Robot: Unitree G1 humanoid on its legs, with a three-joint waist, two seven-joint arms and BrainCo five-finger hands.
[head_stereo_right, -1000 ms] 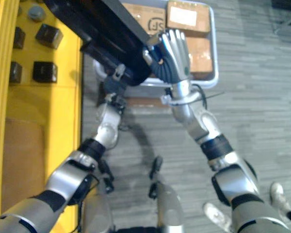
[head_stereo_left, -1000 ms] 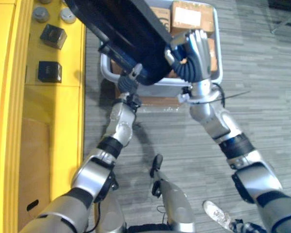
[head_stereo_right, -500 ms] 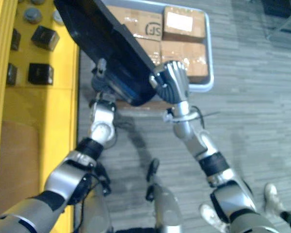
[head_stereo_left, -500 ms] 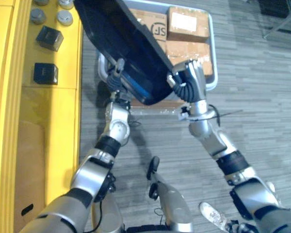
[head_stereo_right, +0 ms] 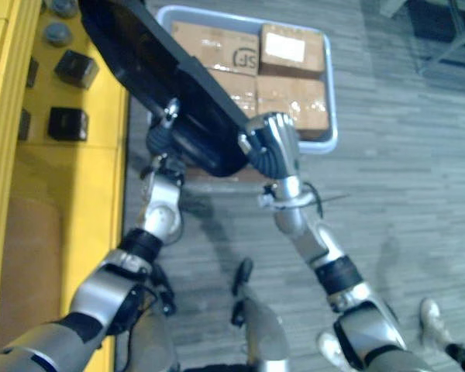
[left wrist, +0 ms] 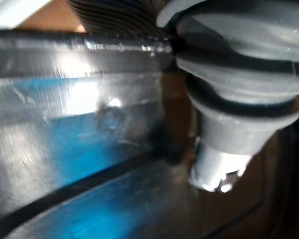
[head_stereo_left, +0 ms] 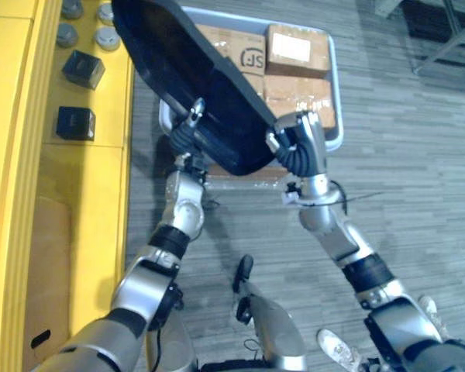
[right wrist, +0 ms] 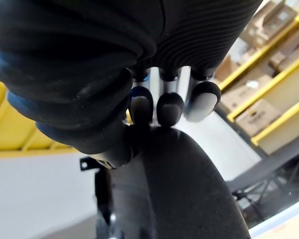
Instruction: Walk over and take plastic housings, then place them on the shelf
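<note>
A large black plastic housing (head_stereo_left: 194,70) with a curved rim hangs tilted between my two hands, above the grey bin. My left hand (head_stereo_left: 184,139) holds its near left edge, with a silver finger hooked over the rim and the thumb (left wrist: 229,124) pressed on the glossy housing (left wrist: 65,149). My right hand (head_stereo_left: 304,143) grips the near right edge. Its dark-tipped fingers (right wrist: 169,107) curl over the rim of the housing (right wrist: 179,189).
A grey bin (head_stereo_left: 335,93) with several cardboard boxes (head_stereo_left: 298,46) stands on the striped floor behind the housing. A yellow shelf (head_stereo_left: 93,194) runs along the left, carrying several small black boxes (head_stereo_left: 76,122) and grey round caps (head_stereo_left: 107,37).
My left hand's fingers have curled onto the housing's edge. The whole picture has shifted with the camera, and more of the bin shows. The right hand keeps its grip.
</note>
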